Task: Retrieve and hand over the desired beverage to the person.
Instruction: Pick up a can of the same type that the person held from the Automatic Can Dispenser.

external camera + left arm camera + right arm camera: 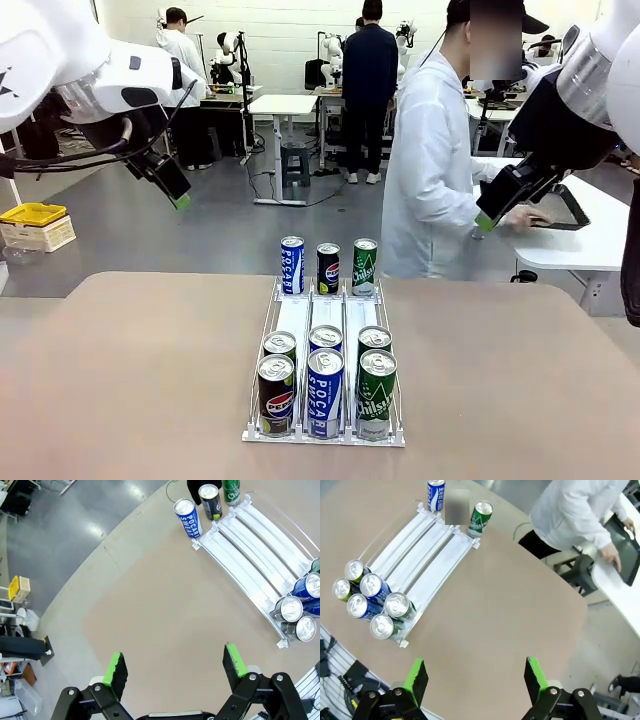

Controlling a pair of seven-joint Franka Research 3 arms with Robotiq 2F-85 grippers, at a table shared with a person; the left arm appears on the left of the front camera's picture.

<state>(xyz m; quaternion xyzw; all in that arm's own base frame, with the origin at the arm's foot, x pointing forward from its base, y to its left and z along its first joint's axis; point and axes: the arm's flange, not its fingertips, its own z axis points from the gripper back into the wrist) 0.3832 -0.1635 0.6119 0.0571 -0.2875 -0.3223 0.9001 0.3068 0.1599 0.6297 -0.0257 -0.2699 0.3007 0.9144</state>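
Step in hand: judged to be the choice of drink; no can is taken and both arms hang high above the bench.
Doing it well: wait for a clear sign of which drink is wanted, then come down from straight above on that one can, jaws either side of its body, clear of its neighbours; the front cans stand packed close, so a lone far-end can is likely the easier pick.
Bench: broad tan top, bare apart from the rack.
Person: white hooded jacket, beyond the far edge at 1 o'clock, turned side-on, a hand on a dark tray on a side table.
Rack: white three-lane rack at mid-bench, running 6 to 12 o'clock.
Left gripper: jaws spread wide, nothing between them.
Right gripper: jaws likewise wide apart and empty.
Cans: six upright at the 6 o'clock end, three at the 12 o'clock end: blue Pocari can, black Pepsi can, green can.
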